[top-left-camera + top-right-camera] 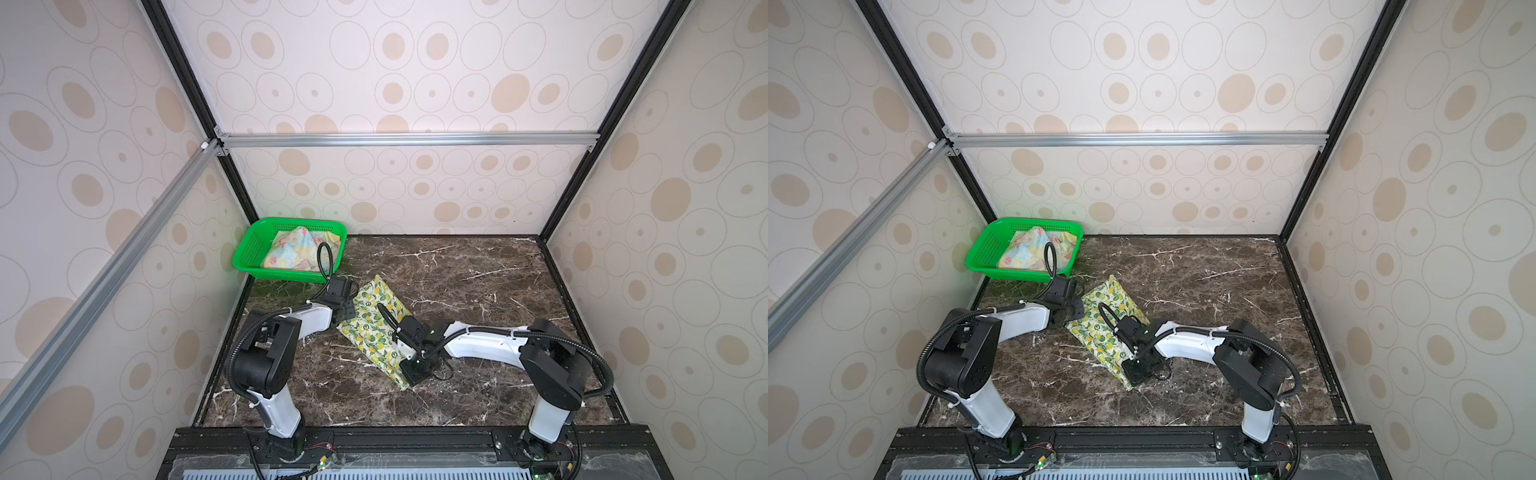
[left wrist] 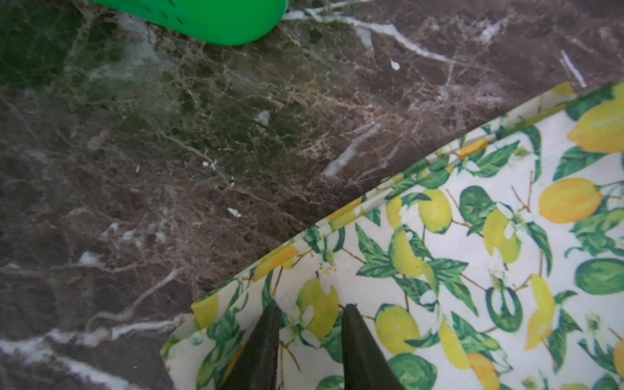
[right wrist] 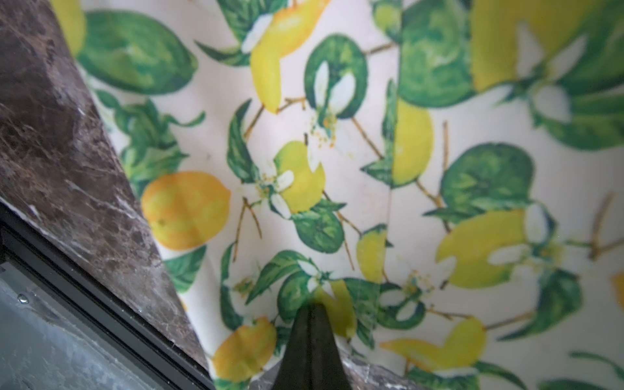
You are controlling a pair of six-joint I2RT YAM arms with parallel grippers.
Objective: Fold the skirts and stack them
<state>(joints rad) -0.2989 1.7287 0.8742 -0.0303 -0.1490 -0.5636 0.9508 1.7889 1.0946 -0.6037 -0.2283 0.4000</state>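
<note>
While the pastel floral skirt sits crumpled in the green perforated basket at the far left corner of the dark marble tabletop, both arms bend over the lemon-print skirt. It lies folded into a long flat strip running diagonally across the middle of the tabletop, near the basket but apart from it. Both top views show the same layout, with the floral skirt heaped inside the basket.

The left hand is at the strip's left edge, toward its far end. Seen from the left wrist, this hand has its two dark fingers partly spread, tips down on the cloth close to a folded corner. A printed lemon shows between them and nothing is pinched.

The right hand is low at the strip's near end. In the right wrist view its fingers are pressed tightly together, nipping the cloth at its edge where the creases gather, with bare marble showing just beyond.
</note>
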